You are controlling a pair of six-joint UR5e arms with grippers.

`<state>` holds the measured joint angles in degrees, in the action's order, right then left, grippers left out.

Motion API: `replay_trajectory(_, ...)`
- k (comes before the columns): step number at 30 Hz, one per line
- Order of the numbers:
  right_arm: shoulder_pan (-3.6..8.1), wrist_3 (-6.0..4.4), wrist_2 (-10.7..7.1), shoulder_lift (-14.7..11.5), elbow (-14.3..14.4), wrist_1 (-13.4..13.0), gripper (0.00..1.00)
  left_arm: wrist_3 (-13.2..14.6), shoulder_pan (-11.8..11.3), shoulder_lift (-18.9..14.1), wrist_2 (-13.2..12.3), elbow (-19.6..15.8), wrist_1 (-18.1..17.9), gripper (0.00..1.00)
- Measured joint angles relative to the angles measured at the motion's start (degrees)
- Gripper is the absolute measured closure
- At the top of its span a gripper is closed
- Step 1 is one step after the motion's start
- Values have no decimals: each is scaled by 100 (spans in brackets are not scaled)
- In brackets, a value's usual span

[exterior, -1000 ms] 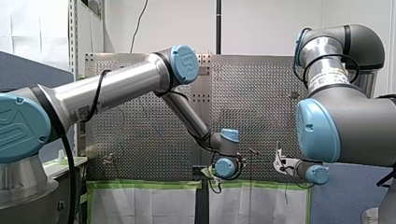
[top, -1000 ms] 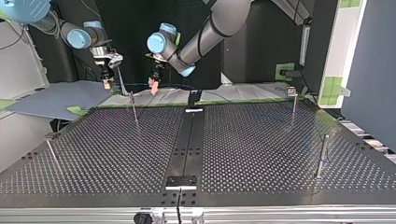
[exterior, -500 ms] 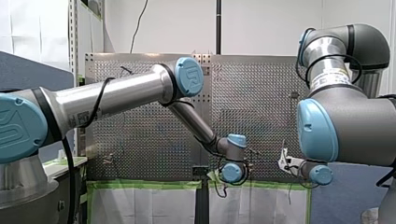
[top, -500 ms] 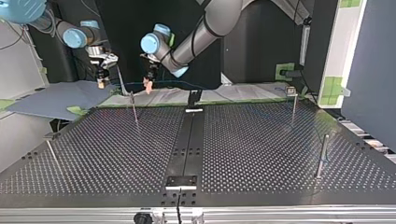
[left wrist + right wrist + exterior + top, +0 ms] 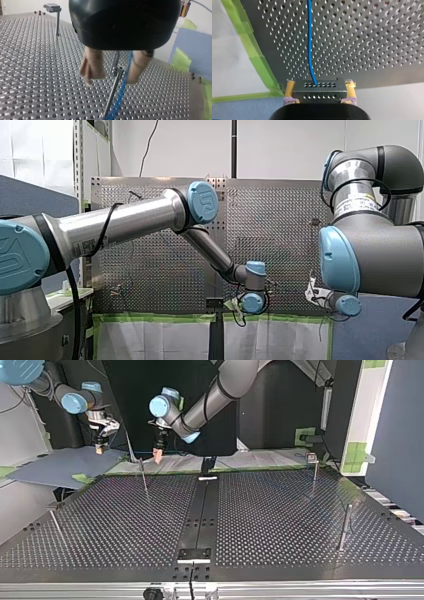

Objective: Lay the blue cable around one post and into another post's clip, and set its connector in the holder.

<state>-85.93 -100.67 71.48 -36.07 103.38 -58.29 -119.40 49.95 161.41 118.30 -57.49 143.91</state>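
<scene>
Pads of our right gripper (image 5: 320,84) clamp the connector (image 5: 319,93); the blue cable (image 5: 309,37) runs ahead from it over the perforated table (image 5: 367,37). Our left gripper (image 5: 113,76) stands apart, straddling a post (image 5: 110,97). We note the cable passing between its fingers, just beside one pad.

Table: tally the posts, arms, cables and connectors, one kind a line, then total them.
Posts: 4
Arms: 2
Cable: 1
Connector: 1
Total: 8
</scene>
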Motion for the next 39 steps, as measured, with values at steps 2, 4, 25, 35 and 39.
replay_trajectory(2, 18, 7, 112, 2, -43, 94, 98, 18, -11, 0, -9, -101, -104, 100)
replay_trajectory(4, 41, 23, 224, 2, -72, 141, 98, 24, -20, 1, -86, -231, -237, 100)
replay_trajectory(25, -67, 402, 147, 13, -435, 69, 98, 38, -210, 6, -250, -261, -1510, 100)
replay_trajectory(35, -53, 443, 130, 22, -445, 38, 98, 176, -225, 3, -155, -312, -1537, 100)
replay_trajectory(39, -35, 445, 130, 29, -446, 37, 98, 269, -195, 6, -150, -359, -1521, 100)
